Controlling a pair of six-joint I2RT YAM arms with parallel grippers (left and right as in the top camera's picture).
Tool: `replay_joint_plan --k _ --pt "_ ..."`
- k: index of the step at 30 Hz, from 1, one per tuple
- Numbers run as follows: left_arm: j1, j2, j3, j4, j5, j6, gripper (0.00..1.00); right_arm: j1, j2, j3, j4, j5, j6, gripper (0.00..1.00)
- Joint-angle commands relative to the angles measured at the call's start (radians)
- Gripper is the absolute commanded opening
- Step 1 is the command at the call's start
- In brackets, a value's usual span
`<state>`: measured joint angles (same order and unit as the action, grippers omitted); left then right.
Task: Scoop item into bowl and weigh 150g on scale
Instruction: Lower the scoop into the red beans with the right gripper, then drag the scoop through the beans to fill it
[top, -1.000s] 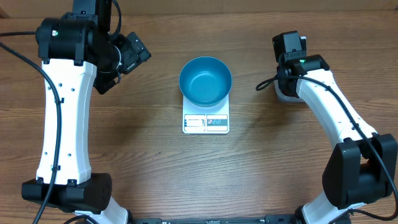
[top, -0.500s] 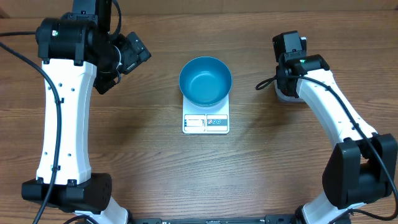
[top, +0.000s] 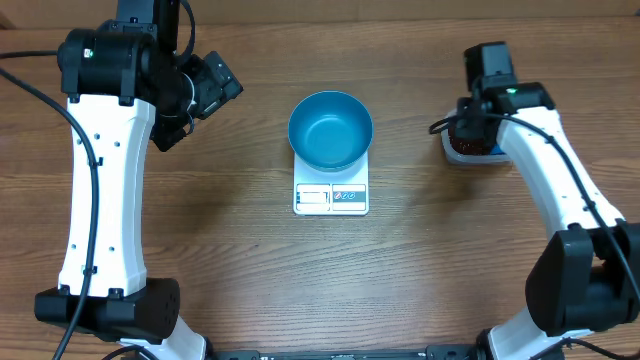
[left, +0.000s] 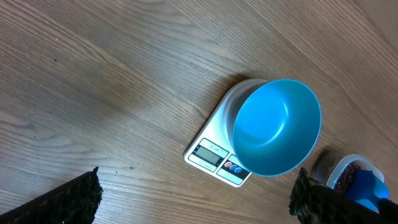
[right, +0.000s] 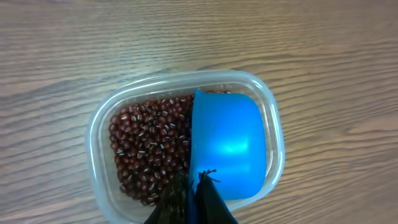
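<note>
A clear tub with rounded corners sits on the wooden desk. Small dark red-brown beans fill its left part, many marked with a pale line. A blue scoop takes up the right part, its smooth outer side facing up with a bright sheen. At the near edge, the right pincer has its dark fingertips pressed together against the scoop's near-left corner; whether they clamp it cannot be told.

Overhead, my right arm covers most of the tub, scale readout too small to read — wrist view, scoop handle hidden behind right gripper.
</note>
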<state>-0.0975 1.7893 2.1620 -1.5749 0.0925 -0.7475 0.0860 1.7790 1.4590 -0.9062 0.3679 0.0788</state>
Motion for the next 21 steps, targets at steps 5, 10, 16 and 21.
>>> replay_joint_plan --k 5,10,16,21 --pt "-0.001 -0.011 0.014 0.001 -0.015 0.023 0.99 -0.089 -0.020 0.017 -0.024 -0.241 0.030 0.04" --pt "-0.001 -0.011 0.014 0.001 -0.015 0.023 1.00 -0.098 -0.020 0.016 -0.041 -0.267 0.029 0.04" --pt "-0.001 -0.011 0.014 0.001 -0.015 0.023 1.00 -0.099 -0.020 0.016 -0.042 -0.319 0.029 0.04" --pt "-0.001 -0.011 0.014 0.001 -0.015 0.023 1.00 -0.099 -0.021 0.016 -0.043 -0.326 0.030 0.04"
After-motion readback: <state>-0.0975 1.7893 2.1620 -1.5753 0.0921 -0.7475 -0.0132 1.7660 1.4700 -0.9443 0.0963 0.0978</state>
